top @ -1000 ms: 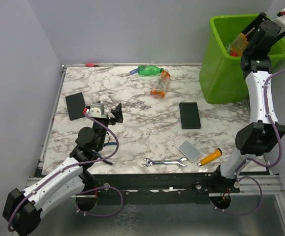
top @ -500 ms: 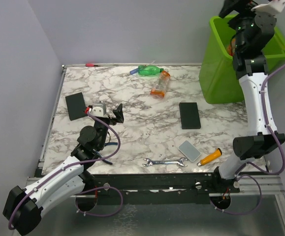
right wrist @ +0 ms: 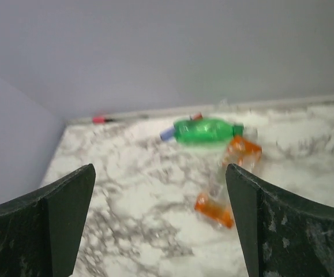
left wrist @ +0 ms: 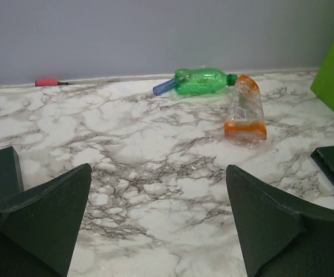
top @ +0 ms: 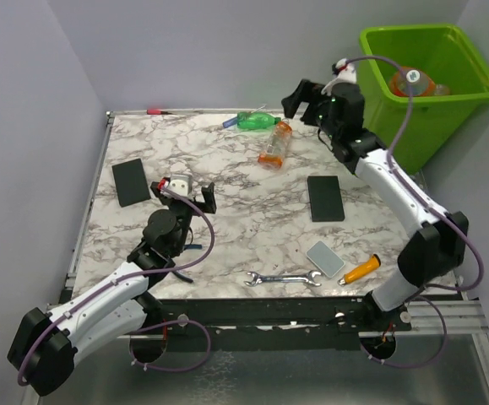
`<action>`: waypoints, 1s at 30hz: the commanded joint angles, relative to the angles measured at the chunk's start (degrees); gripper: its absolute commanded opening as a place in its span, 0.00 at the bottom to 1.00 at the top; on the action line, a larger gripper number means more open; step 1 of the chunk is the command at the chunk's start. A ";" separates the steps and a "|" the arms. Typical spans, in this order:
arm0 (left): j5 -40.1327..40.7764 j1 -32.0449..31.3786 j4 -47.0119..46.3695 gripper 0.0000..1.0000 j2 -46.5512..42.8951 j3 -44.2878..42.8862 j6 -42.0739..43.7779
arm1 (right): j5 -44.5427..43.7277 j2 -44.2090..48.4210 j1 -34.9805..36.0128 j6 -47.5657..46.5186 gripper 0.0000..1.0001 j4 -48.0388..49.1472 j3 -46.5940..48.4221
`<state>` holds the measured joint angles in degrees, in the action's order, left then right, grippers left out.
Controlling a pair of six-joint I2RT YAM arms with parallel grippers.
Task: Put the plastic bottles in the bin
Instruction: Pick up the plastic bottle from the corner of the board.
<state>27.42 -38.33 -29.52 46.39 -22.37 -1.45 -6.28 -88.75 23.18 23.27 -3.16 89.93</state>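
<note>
Two bottles lying on the counter, green bottle just beside orange bottle, a third bottle inside the one green bin, left fingers and right fingers both spread, empty.

No lettering is showing clearly enough to read: the orange bottle, the green bottle and the bin are displaying no legible label, brand or number.
</note>
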 commanded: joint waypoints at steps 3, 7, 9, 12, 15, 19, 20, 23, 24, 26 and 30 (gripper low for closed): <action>1.50 -0.06 4.02 0.99 2.24 -3.01 -0.34 | 3.68 -12.49 0.11 6.66 1.00 -3.24 -2.67; 2.56 -0.10 4.78 0.99 2.88 -3.24 1.18 | 1.64 -22.73 -0.09 8.08 1.00 -6.60 3.95; 2.87 -0.07 5.23 0.99 3.08 -3.38 1.19 | 0.80 -26.72 -0.62 8.95 1.00 -7.54 6.79; 2.88 -0.14 5.39 0.99 3.57 -3.52 1.19 | 0.04 -31.87 -2.28 10.98 1.00 -9.40 10.53; 2.99 -0.05 5.50 0.99 4.11 -3.63 1.19 | 0.22 -36.41 -3.87 11.62 1.00 -10.17 13.40; 2.37 -0.07 5.58 0.99 5.00 -3.98 1.19 | 2.24 -41.60 -5.13 11.71 1.00 -11.89 18.41; 2.23 -0.06 5.51 0.99 5.22 -4.06 1.18 | 3.08 -42.22 -5.24 11.71 1.00 -11.21 18.67; 1.72 -0.06 5.53 0.99 5.63 -4.25 1.19 | 5.85 -44.94 -5.35 11.76 1.00 -11.50 21.12; 1.61 -0.07 5.52 0.99 5.64 -4.31 1.19 | 5.92 -45.95 -5.34 11.84 1.00 -11.96 22.21; 1.36 -0.12 5.52 0.99 5.79 -4.43 1.19 | 7.84 -47.74 -5.34 12.29 1.00 -12.89 23.66; 1.07 -0.11 5.51 0.99 5.82 -4.52 1.19 | 8.80 -49.87 -5.34 12.44 1.00 -13.36 24.35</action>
<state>28.97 -38.35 -23.90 51.99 -25.08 -0.80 -0.73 -136.14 17.32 35.00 -13.93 112.71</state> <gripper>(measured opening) 0.991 0.997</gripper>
